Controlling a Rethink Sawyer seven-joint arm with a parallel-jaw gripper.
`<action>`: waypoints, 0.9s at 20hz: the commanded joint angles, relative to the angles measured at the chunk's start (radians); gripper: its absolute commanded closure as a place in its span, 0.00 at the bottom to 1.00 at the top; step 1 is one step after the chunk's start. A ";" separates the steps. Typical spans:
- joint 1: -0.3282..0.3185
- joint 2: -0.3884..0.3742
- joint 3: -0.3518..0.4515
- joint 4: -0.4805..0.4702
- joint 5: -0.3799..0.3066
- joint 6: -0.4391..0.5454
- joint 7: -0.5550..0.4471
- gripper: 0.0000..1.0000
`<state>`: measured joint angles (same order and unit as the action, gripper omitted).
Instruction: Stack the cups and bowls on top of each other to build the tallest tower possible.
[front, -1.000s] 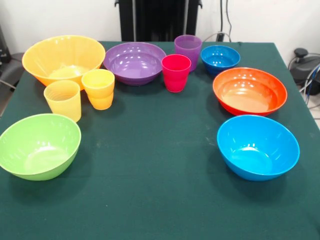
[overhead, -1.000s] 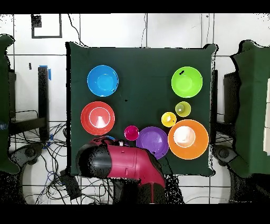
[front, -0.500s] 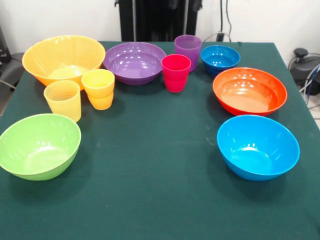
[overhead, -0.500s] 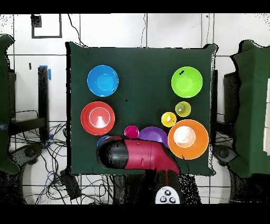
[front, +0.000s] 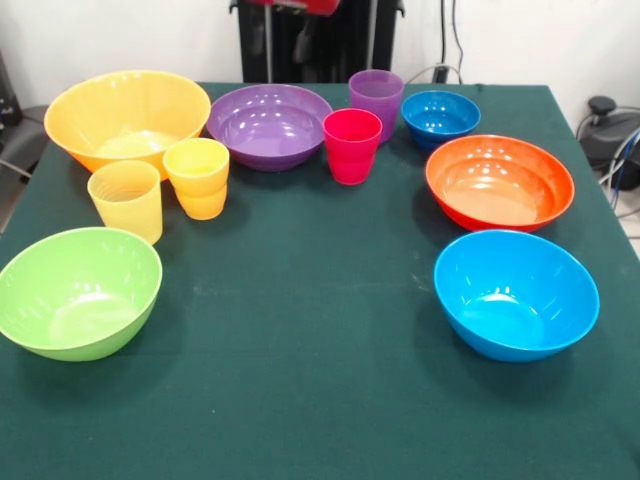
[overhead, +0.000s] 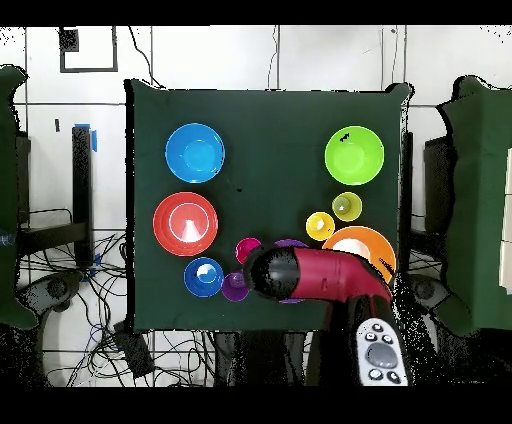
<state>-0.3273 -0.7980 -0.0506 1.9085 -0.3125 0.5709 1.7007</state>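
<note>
Your gripper cannot be read as spread or closed; only the red arm (overhead: 320, 277) shows overhead, above the purple bowl. Left to right in the front view you have the lime green plastic bowl (front: 78, 292), ribbed pale yellow cup (front: 126, 201), large orange-yellow bowl (front: 127, 118), orange-yellow cup (front: 197, 177), glossy purple bowl (front: 269, 125), red-pink cup (front: 352, 146), translucent purple cup (front: 376, 98), small dark blue bowl (front: 440, 118), red-orange bowl (front: 499, 182) and light blue bowl (front: 516, 294), all standing separately on the green table (front: 300, 390).

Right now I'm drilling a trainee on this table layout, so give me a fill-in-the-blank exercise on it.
1. The red-pink cup stands in front of the ____ cup.
2. The light blue bowl sits nearest the ____ bowl.
3. The number of bowls nested inside another is ____.
4. The lime green bowl is ____.

Missing words: purple; red-orange; zero; empty
</note>
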 joint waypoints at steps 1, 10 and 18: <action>-0.042 0.122 0.146 -0.162 -0.074 0.085 -0.139 0.00; -0.084 0.154 0.182 -0.211 -0.134 0.117 -0.199 0.00; -0.084 0.154 0.181 -0.240 -0.184 0.181 -0.209 0.00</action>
<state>-0.4131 -0.6727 0.0274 1.7478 -0.4026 0.6250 1.7007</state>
